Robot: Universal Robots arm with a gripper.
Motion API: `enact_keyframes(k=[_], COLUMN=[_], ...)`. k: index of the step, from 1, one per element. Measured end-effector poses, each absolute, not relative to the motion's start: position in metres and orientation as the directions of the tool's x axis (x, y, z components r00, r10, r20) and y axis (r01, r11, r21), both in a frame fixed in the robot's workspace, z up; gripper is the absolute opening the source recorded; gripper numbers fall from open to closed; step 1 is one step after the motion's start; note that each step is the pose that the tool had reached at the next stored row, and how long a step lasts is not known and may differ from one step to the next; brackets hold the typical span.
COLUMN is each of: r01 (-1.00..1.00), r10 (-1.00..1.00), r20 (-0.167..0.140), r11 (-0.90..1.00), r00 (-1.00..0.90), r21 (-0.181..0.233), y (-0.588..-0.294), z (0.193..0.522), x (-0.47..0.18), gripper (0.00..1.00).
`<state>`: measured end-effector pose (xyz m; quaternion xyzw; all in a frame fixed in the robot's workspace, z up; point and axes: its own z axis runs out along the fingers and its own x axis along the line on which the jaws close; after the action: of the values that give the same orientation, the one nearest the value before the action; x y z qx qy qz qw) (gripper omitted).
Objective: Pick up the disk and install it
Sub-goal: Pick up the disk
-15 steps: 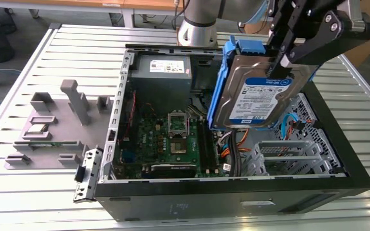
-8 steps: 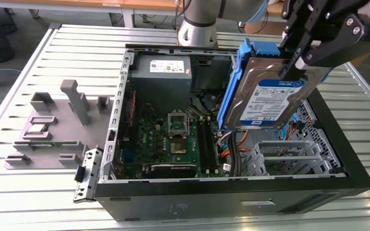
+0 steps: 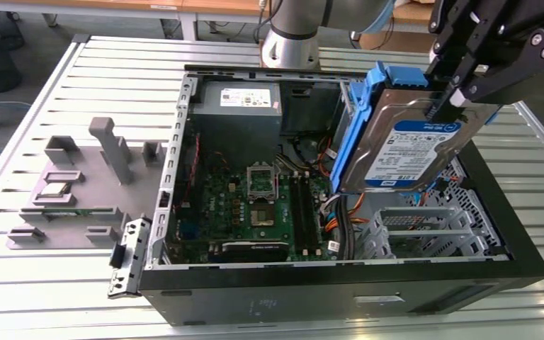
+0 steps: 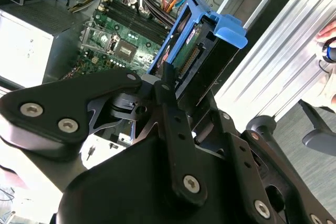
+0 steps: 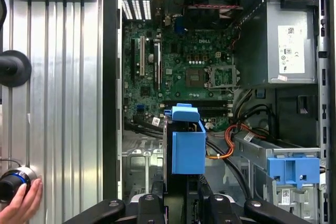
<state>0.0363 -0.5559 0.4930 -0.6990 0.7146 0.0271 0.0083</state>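
The disk (image 3: 409,145), a silver drive with a blue-and-white label in a blue carrier, hangs tilted, nearly on edge, above the open computer case (image 3: 348,287). My gripper (image 3: 448,99) is shut on its upper edge at the exterior view's right. In the second wrist view the disk (image 4: 205,51) sticks out past one black finger (image 4: 167,85), over the motherboard. In the first wrist view the disk's blue carrier (image 5: 187,148) is seen end-on over the case's middle, above the gripper (image 5: 184,190).
Inside the case lie the motherboard (image 3: 253,205), a grey power supply (image 3: 239,99), orange and black cables (image 3: 333,205) and a metal drive cage (image 3: 423,227). A blue bracket (image 5: 293,169) sits in the bay. Grey fixtures (image 3: 74,184) stand on the slatted table. A person's hand (image 5: 21,205) rests nearby.
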Motion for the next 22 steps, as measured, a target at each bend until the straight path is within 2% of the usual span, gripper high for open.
enact_keyframes(k=[22], r01=[-0.999], r10=[-0.998], r20=[-0.050], r11=[0.047], r00=[-0.048], r21=[0.027], y=[-0.559], z=[0.487], x=[0.054], gripper=[0.35])
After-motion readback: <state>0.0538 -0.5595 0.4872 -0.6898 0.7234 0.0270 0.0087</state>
